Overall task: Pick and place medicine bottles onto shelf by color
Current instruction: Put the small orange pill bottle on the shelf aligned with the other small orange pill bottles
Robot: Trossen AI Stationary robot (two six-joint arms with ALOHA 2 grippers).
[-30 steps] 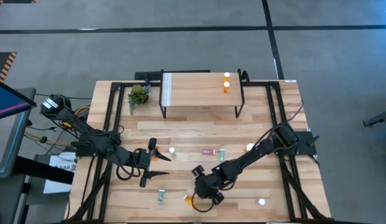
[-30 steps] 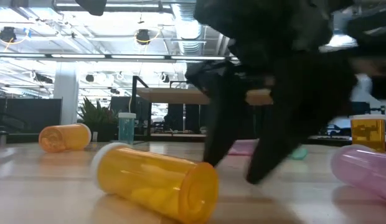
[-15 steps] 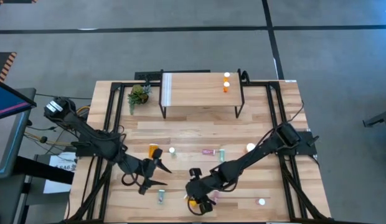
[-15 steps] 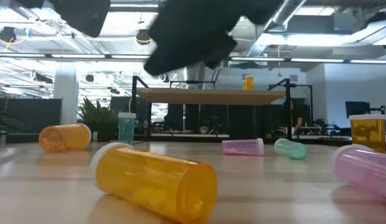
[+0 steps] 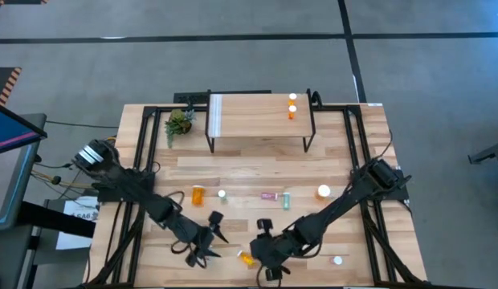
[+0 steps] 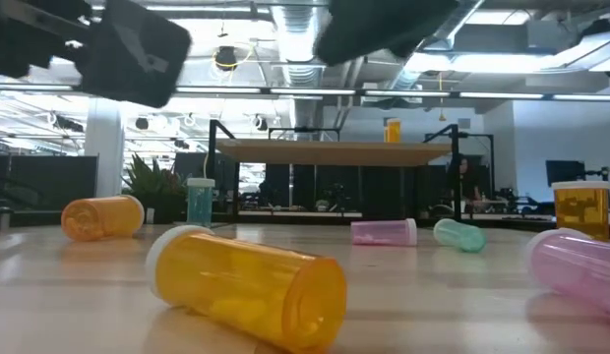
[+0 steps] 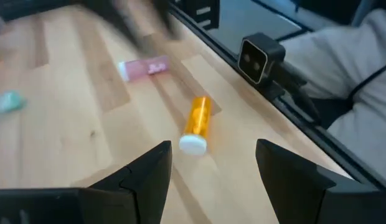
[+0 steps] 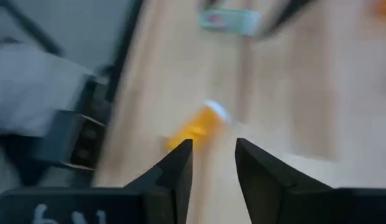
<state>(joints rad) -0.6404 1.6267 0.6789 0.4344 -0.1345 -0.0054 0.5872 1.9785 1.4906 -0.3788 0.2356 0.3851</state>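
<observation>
— Scanning the wooden table (image 5: 345, 160) first: spotting the shelf (image 5: 257, 116) at the far side, already carrying a shelved orange pair (image 5: 292, 109) near its right end. Hunting now for the target.

— Tracking the lying orange bottle (image 5: 247, 258) at the near edge, resting on its side between the left gripper (image 5: 205, 245) and the right gripper (image 5: 269, 261).

— Reading the jaws?

— Seeing the left pair standing wide, gripping nothing, hovering just left of the bottle. Seeing the right pair parted more narrowly, also gripping nothing, with the bottle lying beyond the tips. Probably not yet between the pads, though hedging there, given the smear in the right wrist view.

— Judging which way it points?

— Placing the white cap toward the left and slightly far, and the base toward the right and near. Taking the long axis as running flat along the table, roughly left to right.

— Expecting what in the grip?

— Expecting light, rigid plastic, smooth and round, so rolling off easily under a glancing touch. Favouring a pinch across the body at mid-length, pads squarely on opposite sides, keeping off the cap's step.
</observation>
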